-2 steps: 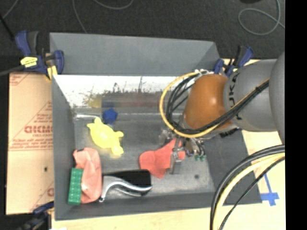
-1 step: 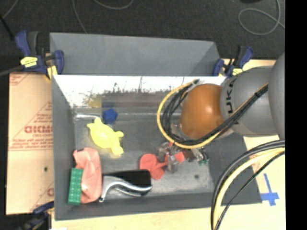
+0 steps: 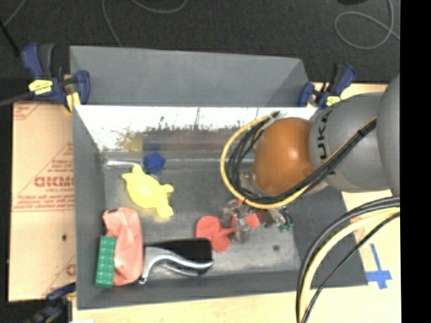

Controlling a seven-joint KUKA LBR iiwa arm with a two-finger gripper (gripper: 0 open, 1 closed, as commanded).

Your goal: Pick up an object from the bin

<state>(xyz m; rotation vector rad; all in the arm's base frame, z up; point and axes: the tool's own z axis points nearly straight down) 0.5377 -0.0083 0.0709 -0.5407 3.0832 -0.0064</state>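
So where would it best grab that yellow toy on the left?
Probably across the yellow toy at its rounded middle, coming straight down: it lies flat with bare bin floor on its right, and its stubby ends look too small to pinch.

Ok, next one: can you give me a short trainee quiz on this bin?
1. Which thing is the gripper over?
A. black-handled tool
B. red thing
C. green block
2. True or false: the green block lies against the bin's right wall.
3. Fill in: the small thing just above the yellow toy in the view is coloured ____.

Key: 1 B; 2 false; 3 blue.
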